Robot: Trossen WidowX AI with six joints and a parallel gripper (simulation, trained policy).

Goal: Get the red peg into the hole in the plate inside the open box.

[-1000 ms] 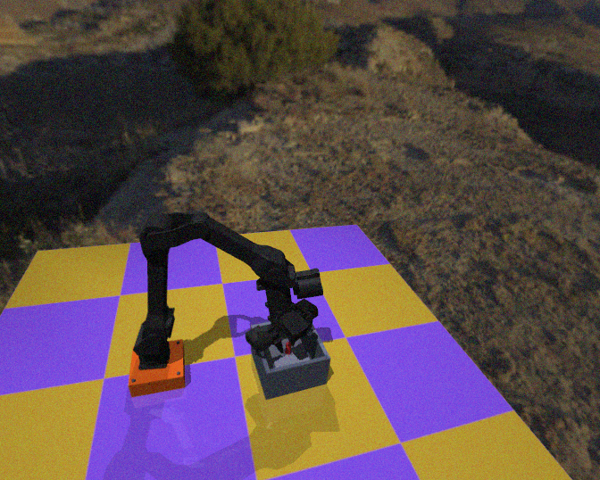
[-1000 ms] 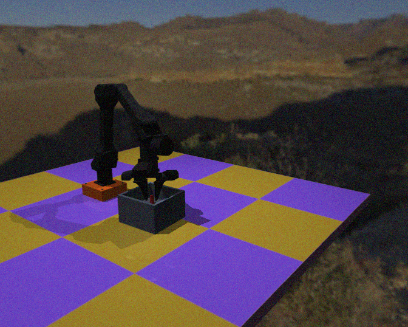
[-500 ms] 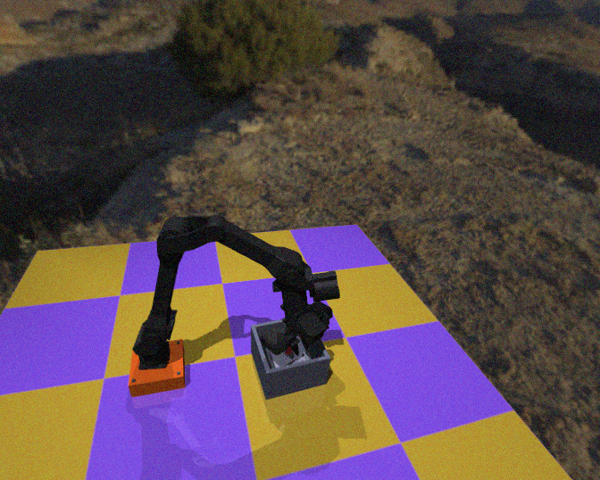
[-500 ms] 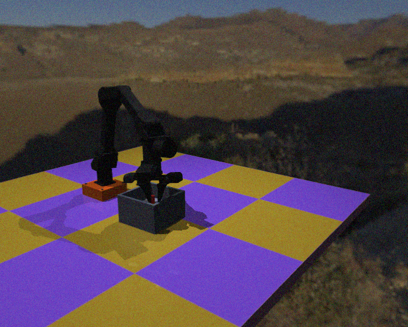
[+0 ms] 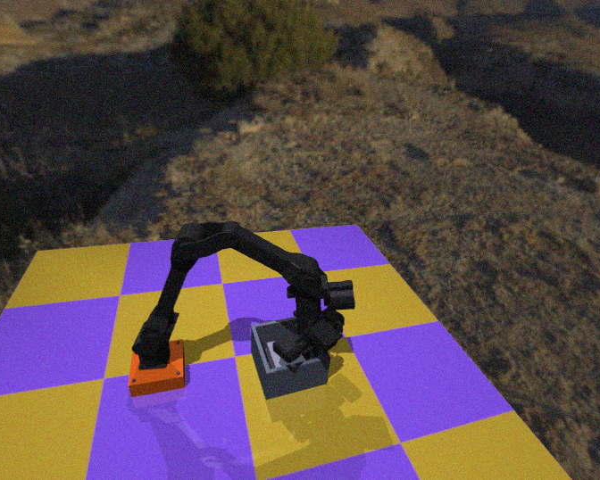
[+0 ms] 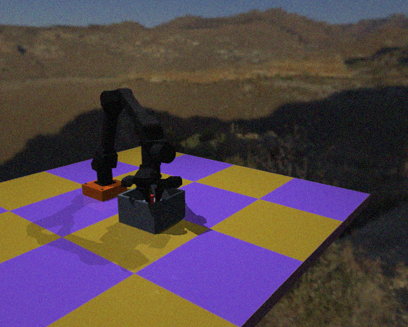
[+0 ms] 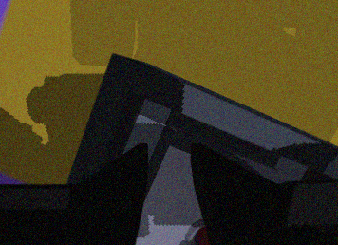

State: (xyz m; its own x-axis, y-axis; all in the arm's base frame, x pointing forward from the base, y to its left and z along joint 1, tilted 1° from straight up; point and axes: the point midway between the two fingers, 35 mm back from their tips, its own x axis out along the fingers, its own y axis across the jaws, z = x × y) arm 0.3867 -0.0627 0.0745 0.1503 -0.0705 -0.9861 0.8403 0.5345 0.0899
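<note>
The grey open box [image 5: 296, 383] [image 6: 170, 215] [image 7: 97, 138] stands on the table. A pale plate [image 5: 274, 357] [image 7: 175, 199] shows in its bottom. My gripper [image 5: 302, 355] [image 6: 152, 191] [image 7: 169, 152] reaches down into the box with its fingers a little apart and nothing held between the tips. The red peg [image 6: 152, 198] [image 7: 202, 235] is inside the box. In the exterior view its red end shows upright between the fingers, near the box rim. In the wrist view only a dark red bit shows beside the right finger. Its lower end and the hole are hidden, so its depth cannot be told.
The orange base [image 5: 157, 384] [image 6: 102, 193] of the arm stands left of the box in the top view. The box walls stand close around the fingers. The purple and yellow checkered table [image 5: 440, 366] [image 6: 268, 225] has its edge on the right in the top and exterior views.
</note>
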